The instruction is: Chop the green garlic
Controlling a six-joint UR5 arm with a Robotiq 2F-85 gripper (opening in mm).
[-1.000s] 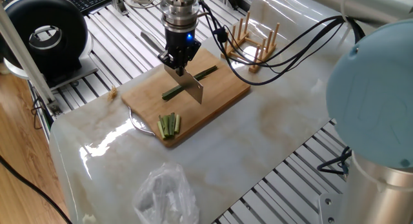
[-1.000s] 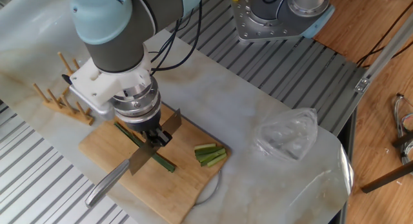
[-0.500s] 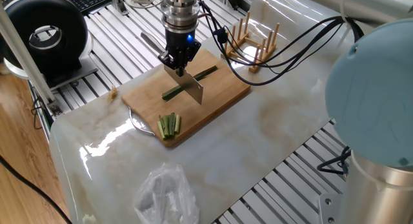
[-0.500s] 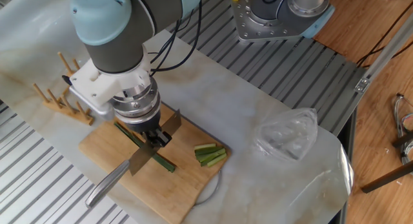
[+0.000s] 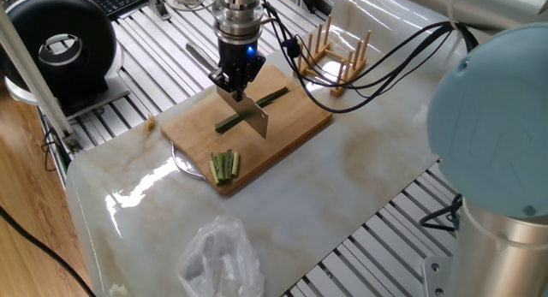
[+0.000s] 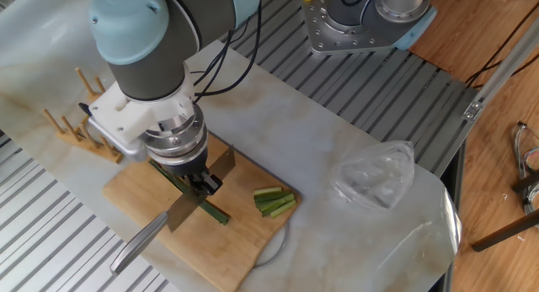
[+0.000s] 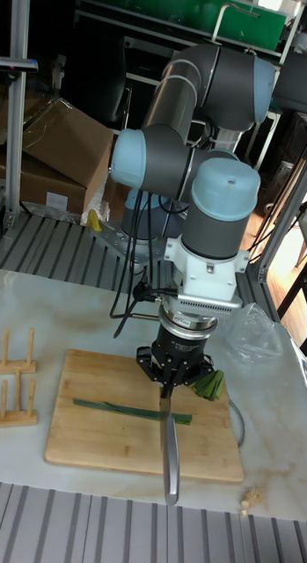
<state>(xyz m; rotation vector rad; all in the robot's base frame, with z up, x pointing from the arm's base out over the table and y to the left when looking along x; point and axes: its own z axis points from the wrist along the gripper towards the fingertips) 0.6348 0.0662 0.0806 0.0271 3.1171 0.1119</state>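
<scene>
Glossy marbled sheeting covers your table [image 5: 360, 160] in one fixed view, with a pale rectangular wooden board [image 5: 295, 130] on it; the gripper [image 5: 237, 90] is clamped on a flat steel knife [image 5: 253, 117], blade edge across the thin, flat dark-green green garlic [image 5: 261, 103] at the board's centre. At the board's 7 o'clock corner you see a bundle of paler sticks [image 5: 225, 164]; a wooden peg rack [image 5: 338, 53] stands at 1 o'clock, crinkled clear plastic [image 5: 221, 254] lies well apart. From the other fixed view, your gripper [image 6: 199, 184] pinches the knife [image 6: 181, 212], its rounded metal handle overhanging the board [image 6: 244, 241]; the garlic [image 6: 210, 210] lies beneath. The tall fixed view shows the stalk [image 7: 109, 406] stretching toward 9 o'clock from the blade [image 7: 168, 440].
</scene>
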